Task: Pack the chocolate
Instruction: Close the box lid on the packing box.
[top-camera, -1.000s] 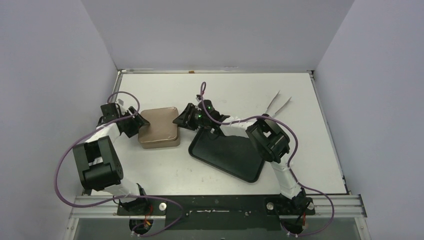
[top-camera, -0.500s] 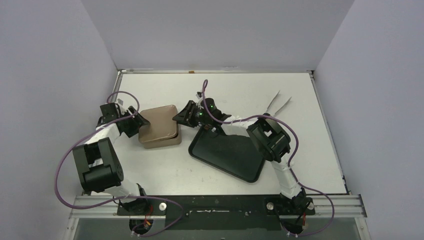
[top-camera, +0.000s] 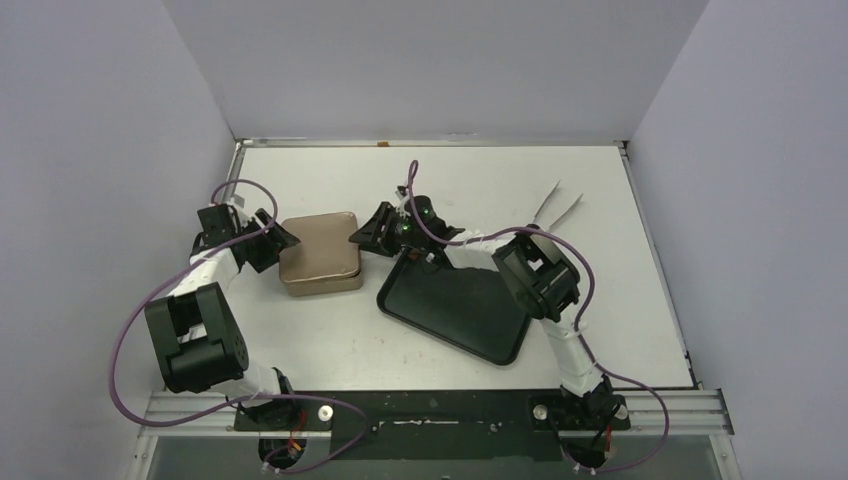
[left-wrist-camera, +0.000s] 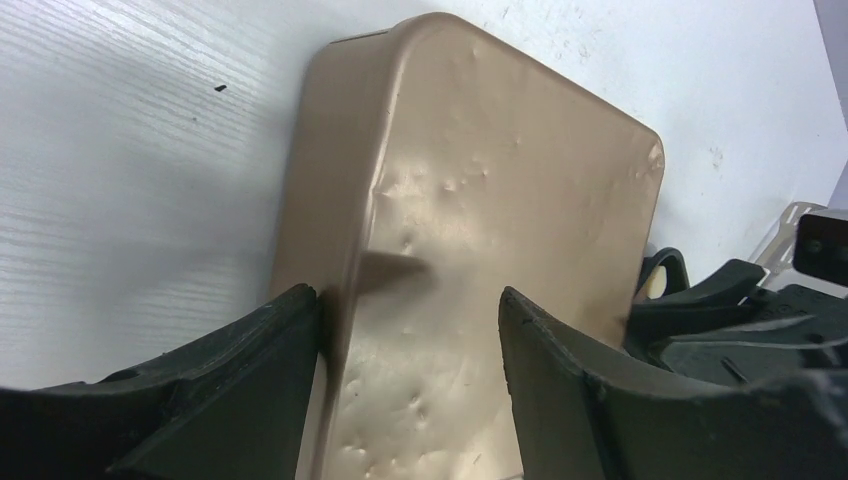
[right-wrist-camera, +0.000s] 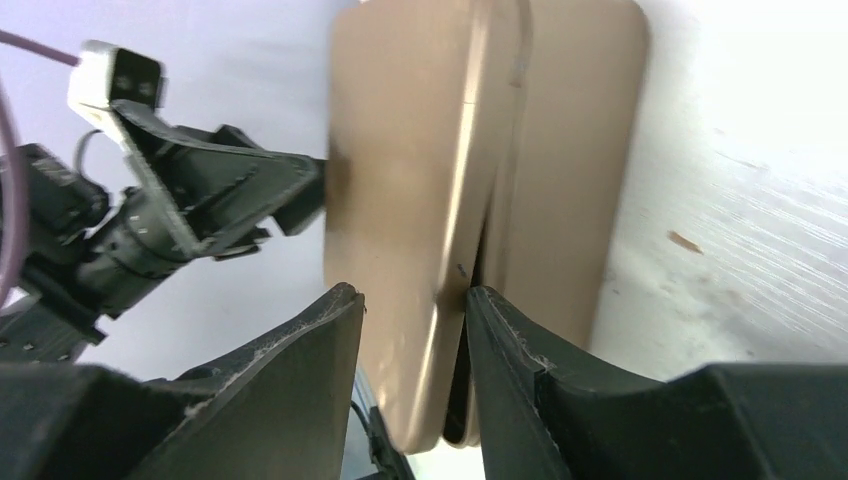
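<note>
No chocolate shows in any view. The square gold-brown tin (top-camera: 322, 284) stands left of centre, with the flat brown lid (top-camera: 318, 246) lying over it. Seen from the right wrist, the lid (right-wrist-camera: 400, 150) sits slightly raised off the tin (right-wrist-camera: 570, 150) on my side. My right gripper (top-camera: 360, 238) (right-wrist-camera: 412, 292) is open at the lid's right edge, one finger in the seam under it. My left gripper (top-camera: 275, 243) (left-wrist-camera: 410, 310) is open at the tin's left side. One of its fingers (left-wrist-camera: 290, 340) rests against the side wall and the other hangs over the lid (left-wrist-camera: 480, 200).
A black tray (top-camera: 460, 310) lies empty just right of the tin, under my right forearm. A pair of pale tongs (top-camera: 558, 208) lies at the back right. White walls close in the table on three sides.
The lid has moved from a tilted, offset position to nearly square over the tin. Both grippers stayed at the tin's sides, and the left one shifted slightly away from me.
</note>
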